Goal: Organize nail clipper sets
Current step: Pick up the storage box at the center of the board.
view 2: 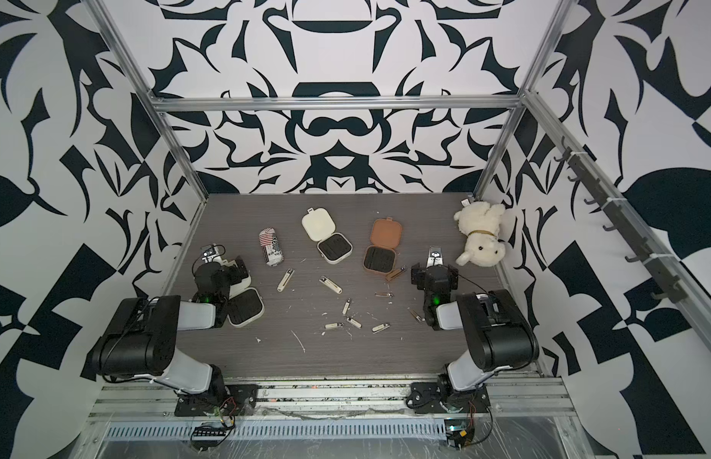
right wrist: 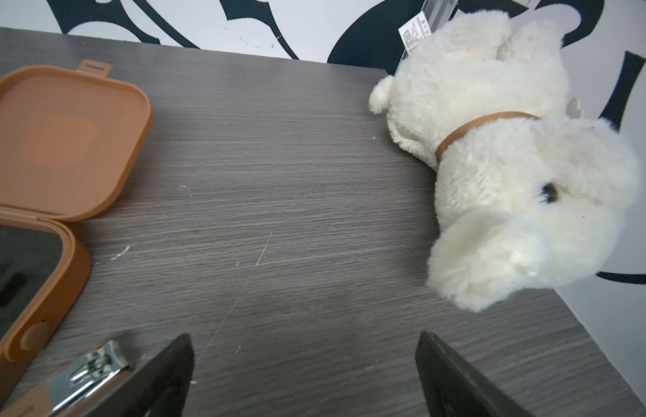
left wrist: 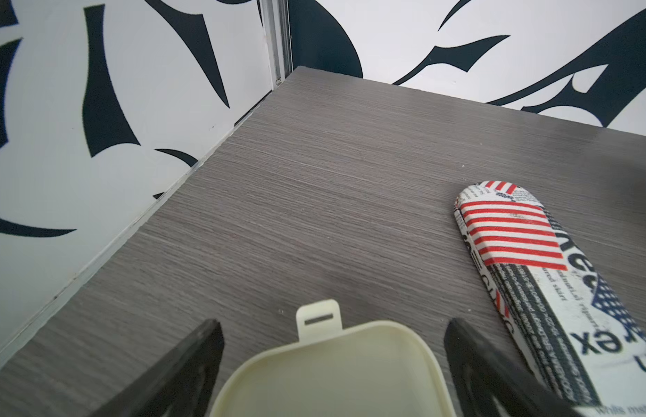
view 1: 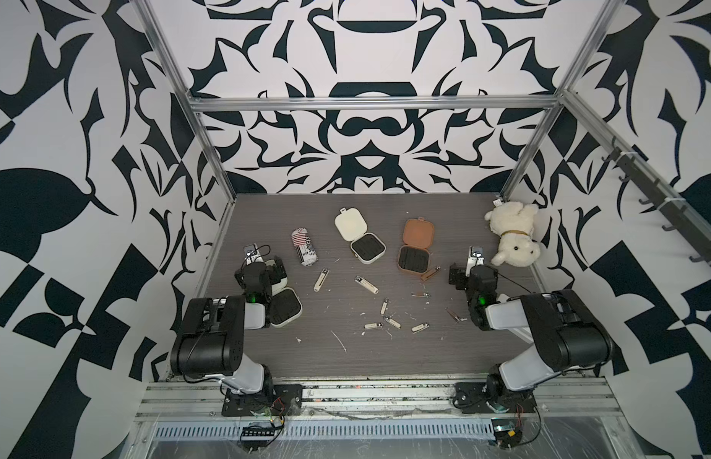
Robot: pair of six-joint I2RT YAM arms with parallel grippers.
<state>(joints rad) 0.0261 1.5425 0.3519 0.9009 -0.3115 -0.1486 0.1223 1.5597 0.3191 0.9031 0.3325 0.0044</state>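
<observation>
- Left pincer point(left wrist: 332, 325) stood open above a cream case point(left wrist: 336, 372), gripping nothing
- Right pincer point(right wrist: 306, 337) gaped empty beside the brown clipper point(right wrist: 90, 368) and brown case point(right wrist: 61, 144)
- Loose clippers point(view 1: 366, 284) lay across the worktop point(view 1: 385, 357); sorting seemed barely begun, next needing a pinch on one clipper

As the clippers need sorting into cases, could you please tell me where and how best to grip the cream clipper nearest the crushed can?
Probably pinch the cream clipper across its narrow width at mid-length, coming down from above. It lies flat on the table, too low for a side approach, with bare wood along both long edges for the jaws.
</observation>
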